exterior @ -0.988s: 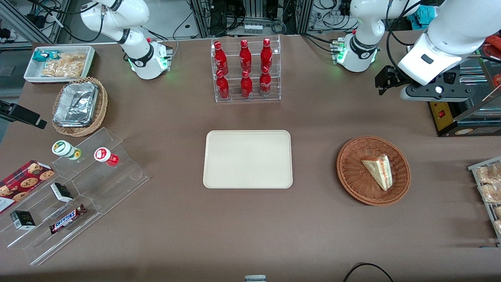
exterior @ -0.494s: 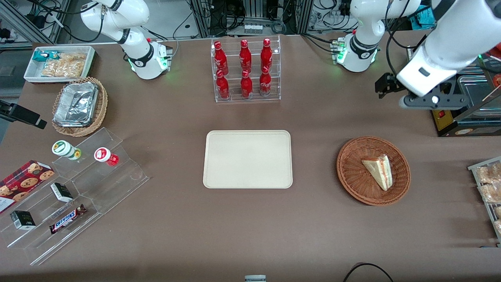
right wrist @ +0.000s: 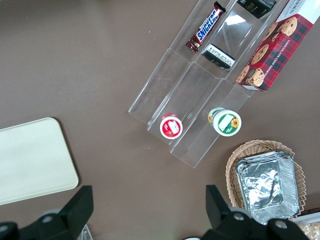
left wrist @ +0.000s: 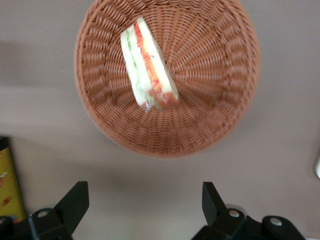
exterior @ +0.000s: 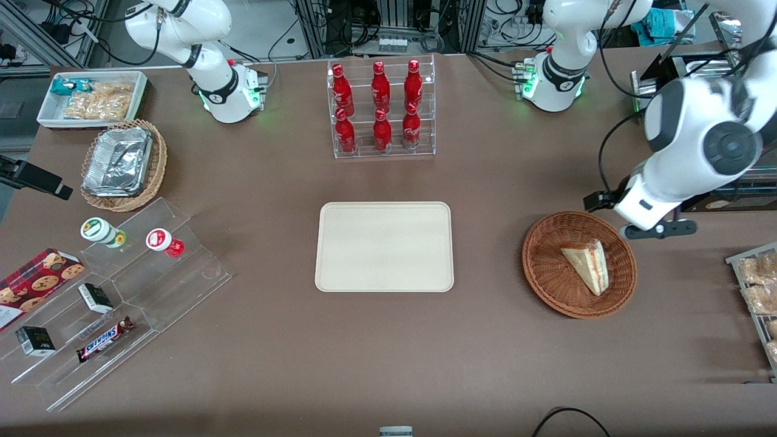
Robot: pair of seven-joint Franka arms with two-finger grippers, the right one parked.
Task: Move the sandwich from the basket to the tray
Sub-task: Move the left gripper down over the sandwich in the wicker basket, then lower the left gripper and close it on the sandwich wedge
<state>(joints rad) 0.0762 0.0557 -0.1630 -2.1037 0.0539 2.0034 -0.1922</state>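
The sandwich [exterior: 587, 264], a pale wedge with red and green filling along its cut edge, lies in the round reddish-brown wicker basket [exterior: 546, 273] toward the working arm's end of the table. The cream tray [exterior: 384, 246] lies flat mid-table with nothing on it. My gripper [exterior: 644, 220] hangs above the table just beside the basket's rim, farther from the front camera than the sandwich. In the left wrist view the gripper [left wrist: 142, 200] is open and holds nothing, with the sandwich [left wrist: 148, 67] and basket [left wrist: 220, 60] ahead of its fingertips [left wrist: 75, 197].
A clear rack of red bottles [exterior: 380, 109] stands farther from the camera than the tray. A black and yellow machine [exterior: 698, 191] sits close beside the gripper. A rack of bagged snacks [exterior: 756, 285] lies at the table's edge beside the basket. Clear stepped shelves [exterior: 121, 291] stand toward the parked arm's end.
The left arm has swung down and nearer the front camera, from above the machine to the basket's rim. The sandwich, basket and tray have not moved.
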